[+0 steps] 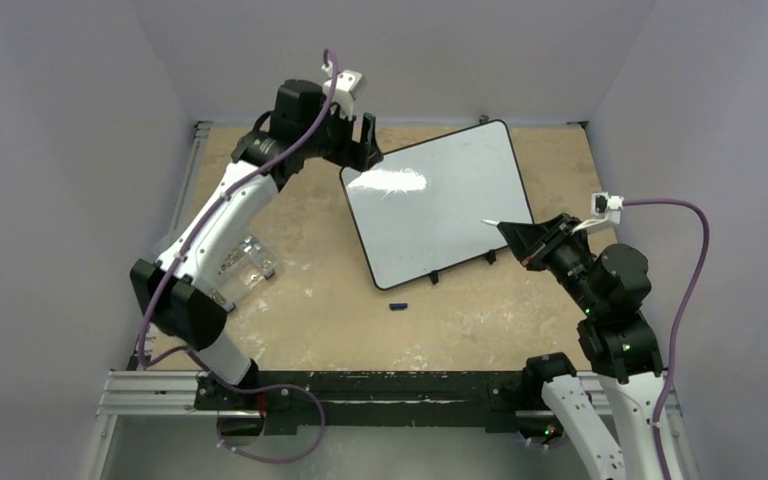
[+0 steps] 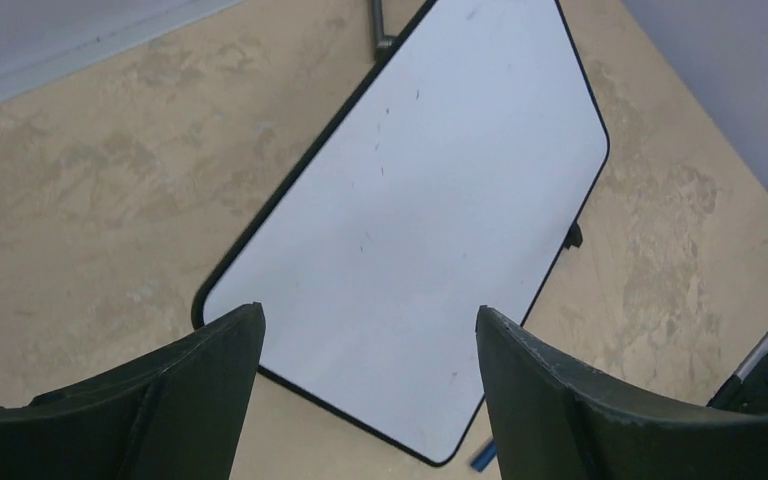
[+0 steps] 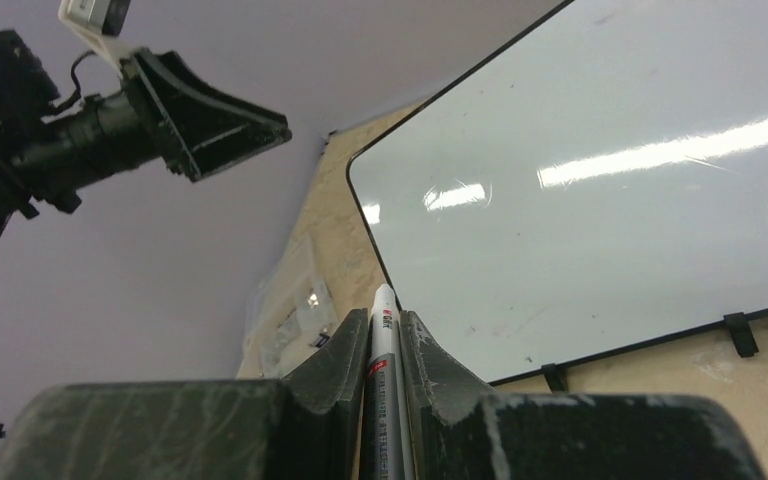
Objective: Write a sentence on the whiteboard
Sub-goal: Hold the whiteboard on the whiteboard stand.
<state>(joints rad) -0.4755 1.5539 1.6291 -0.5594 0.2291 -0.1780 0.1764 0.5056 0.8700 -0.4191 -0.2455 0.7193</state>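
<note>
Marker (image 3: 382, 372) in R jaws, whiteboard (image 3: 600, 240) blank, glossy

White arm shells (image 1: 222, 205), black joints (image 1: 175, 300); purple cables (image 1: 655, 203); left claw (image 2: 370, 312) fingers (image 2: 580, 400) dark, wedge-shaped, scuffed.

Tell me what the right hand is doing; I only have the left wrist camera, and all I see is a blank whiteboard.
Observer: The right hand is shut on a white marker, with the tip sticking out in front.
Operator: Where is that tip?
Observer: In the top camera it reaches over the whiteboard's right edge, close to the near corner. I cannot tell whether it touches.
Operator: Anything beside my left arm?
Observer: A clear plastic packet lies next to the left arm, left of the whiteboard.
</note>
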